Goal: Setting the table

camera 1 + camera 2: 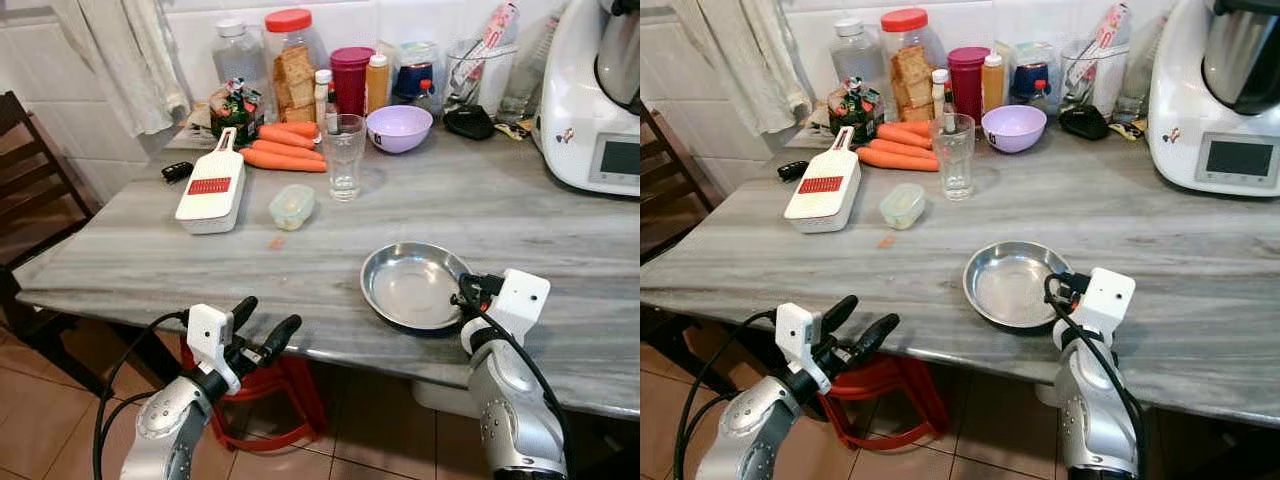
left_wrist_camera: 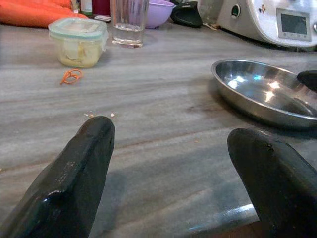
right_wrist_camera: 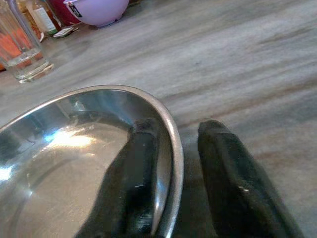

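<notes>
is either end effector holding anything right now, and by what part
The right end effector straddles the steel plate at its near right rim, one finger inside, one outside. The left end effector is open, holding nothing.

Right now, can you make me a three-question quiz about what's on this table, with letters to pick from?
1. Where is the steel plate?
A. near the table's front edge
B. at the back by the wall
C. on the floor

2. What colour is the small bowl at the back?
A. green
B. purple
C. black

3. What is the right gripper doing?
A. hanging below the table
B. holding the drinking glass
C. straddling the plate's rim, one finger inside and one outside

Answers:
1. A, the plate lies close to the front edge of the grey table, by the right arm.
2. B, the bowl beside the drinking glass and the carrots is lilac-purple.
3. C, the right wrist view shows the rim between its two black fingers, while the left gripper hovers open at the table edge.
</notes>
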`<state>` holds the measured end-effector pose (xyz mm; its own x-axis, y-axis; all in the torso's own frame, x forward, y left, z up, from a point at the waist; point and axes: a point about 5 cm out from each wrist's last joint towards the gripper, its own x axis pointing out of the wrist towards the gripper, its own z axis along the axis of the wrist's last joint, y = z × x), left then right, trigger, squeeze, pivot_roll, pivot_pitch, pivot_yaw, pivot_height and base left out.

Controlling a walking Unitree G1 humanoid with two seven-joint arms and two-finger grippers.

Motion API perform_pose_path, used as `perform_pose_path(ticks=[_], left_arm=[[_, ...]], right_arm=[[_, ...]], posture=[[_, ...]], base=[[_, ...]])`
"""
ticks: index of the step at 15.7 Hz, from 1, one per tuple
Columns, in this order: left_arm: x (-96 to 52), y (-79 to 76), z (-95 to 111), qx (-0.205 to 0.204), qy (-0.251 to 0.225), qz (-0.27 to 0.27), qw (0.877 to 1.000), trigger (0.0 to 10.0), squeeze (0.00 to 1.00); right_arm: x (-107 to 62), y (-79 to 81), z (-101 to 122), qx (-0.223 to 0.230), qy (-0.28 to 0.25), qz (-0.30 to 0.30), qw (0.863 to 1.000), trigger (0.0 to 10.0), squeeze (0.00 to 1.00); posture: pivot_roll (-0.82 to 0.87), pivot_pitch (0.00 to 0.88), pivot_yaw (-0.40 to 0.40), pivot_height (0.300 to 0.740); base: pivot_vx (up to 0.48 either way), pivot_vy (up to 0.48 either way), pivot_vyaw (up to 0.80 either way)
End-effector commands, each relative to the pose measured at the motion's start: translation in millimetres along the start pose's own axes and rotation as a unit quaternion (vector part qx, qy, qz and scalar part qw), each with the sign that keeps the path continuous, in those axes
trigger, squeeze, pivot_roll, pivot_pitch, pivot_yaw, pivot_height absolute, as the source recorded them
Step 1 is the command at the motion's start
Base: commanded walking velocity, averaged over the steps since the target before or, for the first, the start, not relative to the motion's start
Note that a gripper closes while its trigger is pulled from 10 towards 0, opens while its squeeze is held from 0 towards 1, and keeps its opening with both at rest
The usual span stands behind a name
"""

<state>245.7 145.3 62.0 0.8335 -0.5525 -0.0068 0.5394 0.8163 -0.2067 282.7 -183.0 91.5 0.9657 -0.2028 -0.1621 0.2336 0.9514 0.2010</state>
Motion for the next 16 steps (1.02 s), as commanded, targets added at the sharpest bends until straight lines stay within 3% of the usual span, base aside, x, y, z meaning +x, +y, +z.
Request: perform_pose_path(ticks=[1, 7, 11, 15, 16], left_arm=[[-2.1, 2.1, 2.2, 0.004, 0.003, -0.003, 1.000, 10.0, 0.00], [-2.9, 6.2, 0.3, 0.005, 0.006, -0.007, 1.000, 10.0, 0.00], [-4.9, 23.0, -5.0, 0.026, 0.017, 0.083, 0.996, 10.0, 0.00], [-1.0, 33.4, -0.1, 0.065, 0.009, 0.192, 0.979, 10.0, 0.00], [-0.7, 33.9, 1.1, 0.067, 0.006, 0.198, 0.978, 10.0, 0.00]], right_arm=[[0.9, 3.7, -0.4, 0.007, 0.003, 0.002, 1.000, 10.0, 1.00], [-0.9, 7.7, 18.0, -0.029, -0.059, 0.018, 0.998, 10.0, 1.00], [-7.2, 13.0, 25.5, -0.063, -0.093, 0.042, 0.993, 10.0, 1.00], [-15.2, 13.9, 33.1, -0.086, -0.123, 0.060, 0.987, 10.0, 1.00], [-16.4, 14.9, 34.7, -0.088, -0.131, 0.064, 0.985, 10.0, 1.00]], posture=[[-0.06, 0.000, 0.103, 0.740], [-0.05, 0.000, 0.105, 0.740], [-0.05, 0.000, 0.101, 0.740], [-0.05, 0.000, 0.095, 0.740], [-0.05, 0.000, 0.095, 0.740]], base=[[0.000, 0.000, 0.00], [0.000, 0.000, 0.00], [0.000, 0.000, 0.00], [0.000, 0.000, 0.00], [0.000, 0.000, 0.00]])
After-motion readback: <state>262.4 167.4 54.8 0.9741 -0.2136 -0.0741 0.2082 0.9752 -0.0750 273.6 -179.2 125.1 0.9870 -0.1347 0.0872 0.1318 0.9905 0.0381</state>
